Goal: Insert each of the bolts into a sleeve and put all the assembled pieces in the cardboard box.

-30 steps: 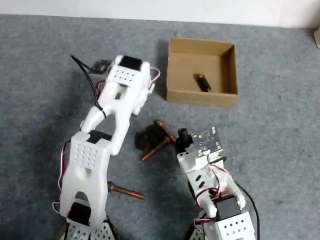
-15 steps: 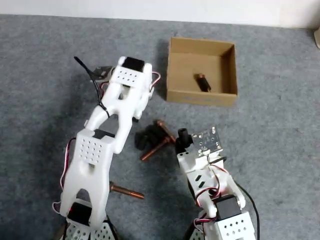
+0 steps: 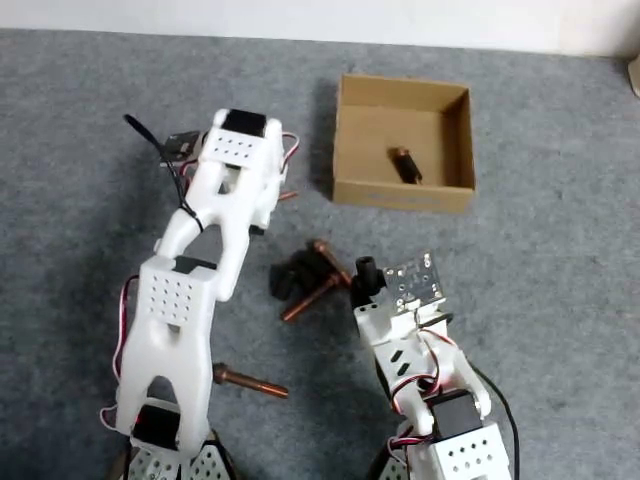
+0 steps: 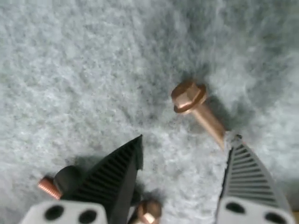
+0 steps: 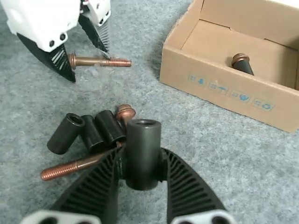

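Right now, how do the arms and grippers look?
The left arm and right arm are white plastic shells with perforated panels, black motors and red, white and black cables. The left gripper and right gripper have black, ribbed, pointed fingers.

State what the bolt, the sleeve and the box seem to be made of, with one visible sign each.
Bolt: likely copper-plated metal; shiny reddish hex head, threaded shank.
Sleeve: matt black, perhaps plastic or blackened metal; no gloss tells which.
Box: brown cardboard; raw cut edges, folded flaps.
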Robot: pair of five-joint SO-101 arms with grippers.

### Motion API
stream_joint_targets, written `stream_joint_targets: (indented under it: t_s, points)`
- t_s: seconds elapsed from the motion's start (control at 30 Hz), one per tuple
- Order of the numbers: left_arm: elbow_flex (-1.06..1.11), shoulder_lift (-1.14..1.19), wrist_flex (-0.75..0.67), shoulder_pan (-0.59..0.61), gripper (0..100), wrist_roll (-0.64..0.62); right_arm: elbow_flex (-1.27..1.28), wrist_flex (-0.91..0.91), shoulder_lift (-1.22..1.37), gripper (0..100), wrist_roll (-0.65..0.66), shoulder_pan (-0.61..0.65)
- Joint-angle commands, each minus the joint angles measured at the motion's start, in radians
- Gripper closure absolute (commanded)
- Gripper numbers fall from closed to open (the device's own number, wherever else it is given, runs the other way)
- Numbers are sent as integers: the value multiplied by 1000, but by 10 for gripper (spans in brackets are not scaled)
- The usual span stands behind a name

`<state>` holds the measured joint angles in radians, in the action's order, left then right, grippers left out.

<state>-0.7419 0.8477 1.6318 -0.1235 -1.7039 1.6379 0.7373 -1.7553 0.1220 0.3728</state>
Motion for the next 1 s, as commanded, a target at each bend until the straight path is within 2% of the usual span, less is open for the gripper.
stream_joint_targets:
  t_s: [0.0, 0.33, 0.5, 0.63, 0.97]
  points:
    - [-27, -13, -11, 21, 729, -32, -5, -31, -12, 994, 12, -4]
    - [-22, -5, -6, 42, 730, -35, -5, -31, -12, 994, 12, -4]
    - [-25, 113, -15, 42, 730, -37, -5, -31, -12, 994, 12, -4]
    - [-116, 145, 37, 41, 732, -37, -5, -31, -12, 994, 12, -4]
    - [-131, 147, 58, 45, 966, -37, -5, -31, -12, 994, 12, -4]
